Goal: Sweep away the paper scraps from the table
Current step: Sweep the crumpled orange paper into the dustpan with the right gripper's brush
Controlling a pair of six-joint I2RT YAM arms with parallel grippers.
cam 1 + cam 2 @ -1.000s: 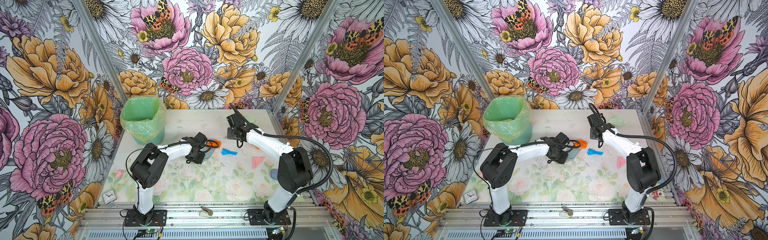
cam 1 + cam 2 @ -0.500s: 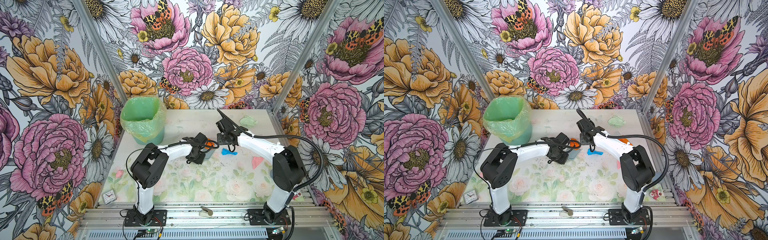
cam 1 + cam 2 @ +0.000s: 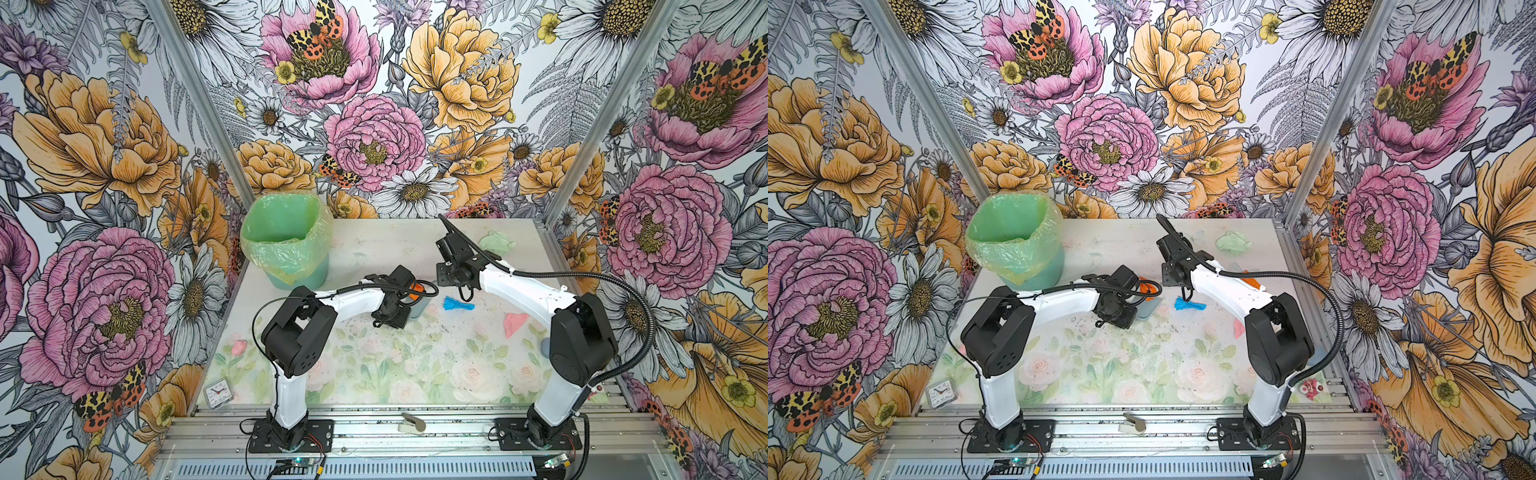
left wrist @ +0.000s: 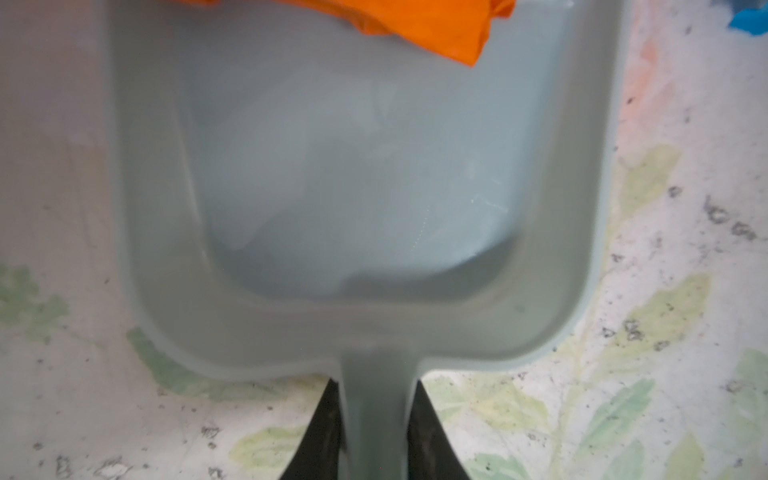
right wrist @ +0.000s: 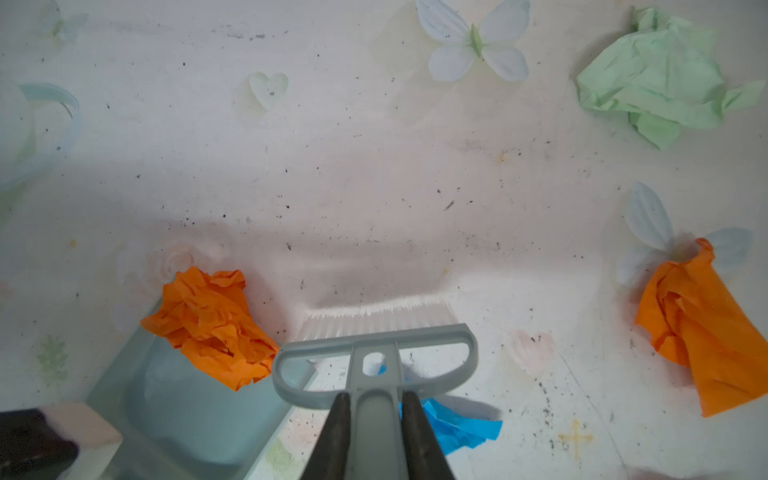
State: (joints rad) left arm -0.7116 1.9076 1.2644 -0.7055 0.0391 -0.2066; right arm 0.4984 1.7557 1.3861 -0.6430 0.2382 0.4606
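The left hand (image 4: 376,432) is clenched on the handle of a grey dustpan (image 4: 365,187) resting on the bench (image 3: 374,249); an orange scrap (image 5: 212,324) sits on the pan's open lip. The right hand (image 5: 376,424) grips the handle of a brush (image 5: 374,345), bristles down just beside that scrap, with a blue scrap (image 5: 453,428) under the handle. A green scrap (image 5: 656,79), a 2nd orange scrap (image 5: 702,328) and a pink scrap (image 3: 514,323) lie well apart on the bench's right side.

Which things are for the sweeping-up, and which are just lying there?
For the job: brush, dustpan, green-lined bin, orange scrap, blue scrap, pale green scrap, pink scrap.
Just lying about: small clock, beige piece on the front rail, red-and-white trinket.
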